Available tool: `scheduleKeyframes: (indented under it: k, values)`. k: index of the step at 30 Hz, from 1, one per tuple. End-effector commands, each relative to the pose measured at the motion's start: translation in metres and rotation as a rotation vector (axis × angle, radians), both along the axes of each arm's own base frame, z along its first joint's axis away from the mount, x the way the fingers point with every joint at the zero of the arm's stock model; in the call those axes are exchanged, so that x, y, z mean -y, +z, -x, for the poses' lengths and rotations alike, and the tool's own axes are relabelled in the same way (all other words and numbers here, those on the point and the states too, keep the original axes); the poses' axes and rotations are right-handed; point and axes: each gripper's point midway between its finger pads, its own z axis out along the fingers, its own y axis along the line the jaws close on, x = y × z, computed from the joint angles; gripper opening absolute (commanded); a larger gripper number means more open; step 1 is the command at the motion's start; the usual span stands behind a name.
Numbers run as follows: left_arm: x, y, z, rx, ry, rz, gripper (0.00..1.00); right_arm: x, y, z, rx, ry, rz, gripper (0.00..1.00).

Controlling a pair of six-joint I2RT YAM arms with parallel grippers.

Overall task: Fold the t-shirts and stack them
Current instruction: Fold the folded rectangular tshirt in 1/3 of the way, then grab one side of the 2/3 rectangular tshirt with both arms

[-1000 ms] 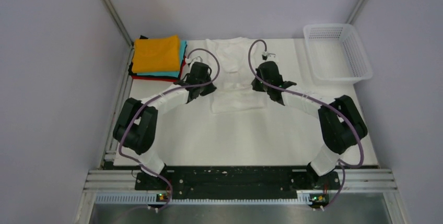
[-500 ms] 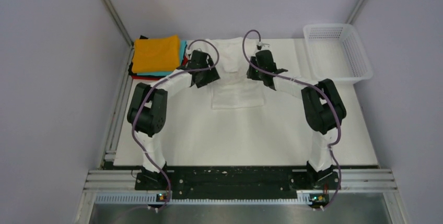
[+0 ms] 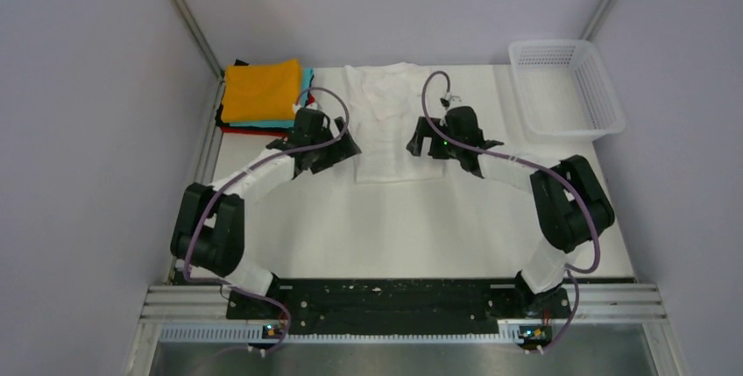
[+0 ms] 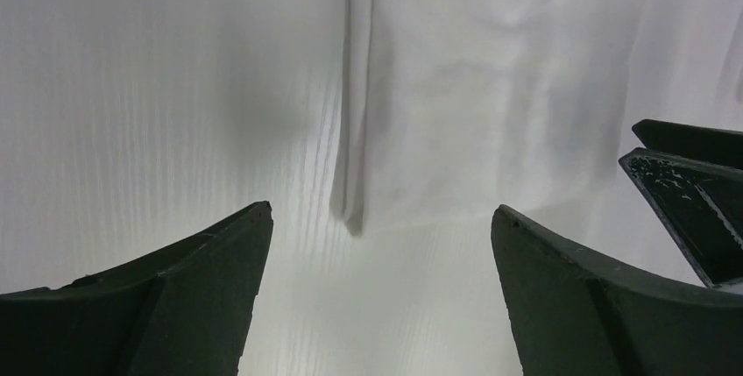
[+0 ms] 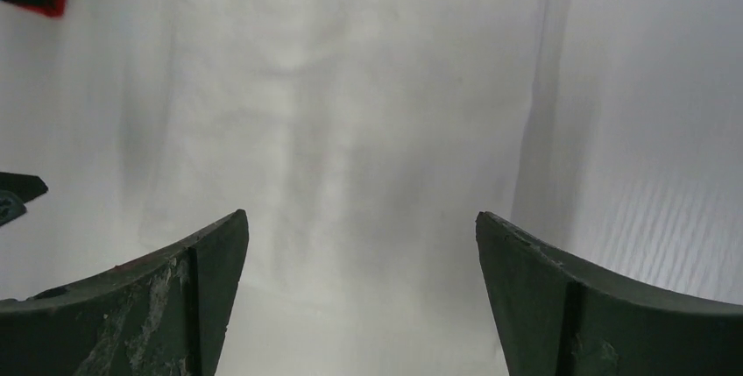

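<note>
The wrinkled white cotton t-shirt [image 3: 390, 131], lying lengthwise away from the arms, is being flanked equally by both arms' wide, empty jaws.

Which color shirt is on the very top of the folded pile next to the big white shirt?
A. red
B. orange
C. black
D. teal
B: the orange t-shirt lies uppermost in the top view, with nothing covering it.
</note>
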Motion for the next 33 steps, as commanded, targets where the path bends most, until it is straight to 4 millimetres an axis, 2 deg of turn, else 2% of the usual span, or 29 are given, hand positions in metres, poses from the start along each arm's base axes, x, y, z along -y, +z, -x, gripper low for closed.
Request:
scheduleKeyframes:
  k: [1, 4, 6, 8, 10, 16, 21, 24, 27, 30, 33]
  values:
    - [0.017, -0.005, 0.035, -0.002, -0.071, 0.111, 0.99, 0.012, -0.003, 0.039, -0.026, -0.010, -0.042, 0.98]
    - [0.027, -0.023, 0.051, -0.047, -0.108, 0.138, 0.97, 0.027, -0.013, 0.058, -0.060, -0.060, -0.028, 0.97]
    - [0.033, -0.034, 0.054, -0.076, -0.117, 0.147, 0.90, 0.033, -0.019, 0.062, -0.081, -0.107, -0.034, 0.96]
    - [0.036, -0.046, 0.055, -0.105, -0.111, 0.149, 0.82, 0.029, -0.023, 0.065, -0.107, -0.109, -0.073, 0.92]
    - [0.036, -0.055, 0.053, -0.125, -0.099, 0.150, 0.76, 0.023, -0.029, 0.066, -0.130, -0.100, -0.095, 0.82]
    - [0.034, -0.078, 0.048, -0.176, -0.066, 0.115, 0.53, 0.027, -0.053, 0.062, -0.186, -0.149, -0.068, 0.58]
    - [0.035, -0.089, 0.045, -0.202, -0.064, 0.105, 0.36, 0.036, -0.070, 0.064, -0.225, -0.181, -0.010, 0.53]
    - [0.035, -0.095, 0.044, -0.217, -0.063, 0.098, 0.20, 0.047, -0.078, 0.063, -0.237, -0.215, 0.049, 0.44]
    - [0.036, -0.099, 0.043, -0.228, -0.065, 0.092, 0.00, 0.046, -0.080, 0.065, -0.241, -0.202, 0.052, 0.35]
    - [0.035, -0.099, 0.041, -0.216, -0.076, 0.077, 0.00, 0.046, -0.083, 0.067, -0.244, -0.178, 0.073, 0.11]
    - [0.031, -0.099, 0.043, -0.209, -0.077, 0.059, 0.00, 0.043, -0.086, 0.072, -0.252, -0.145, 0.065, 0.00]
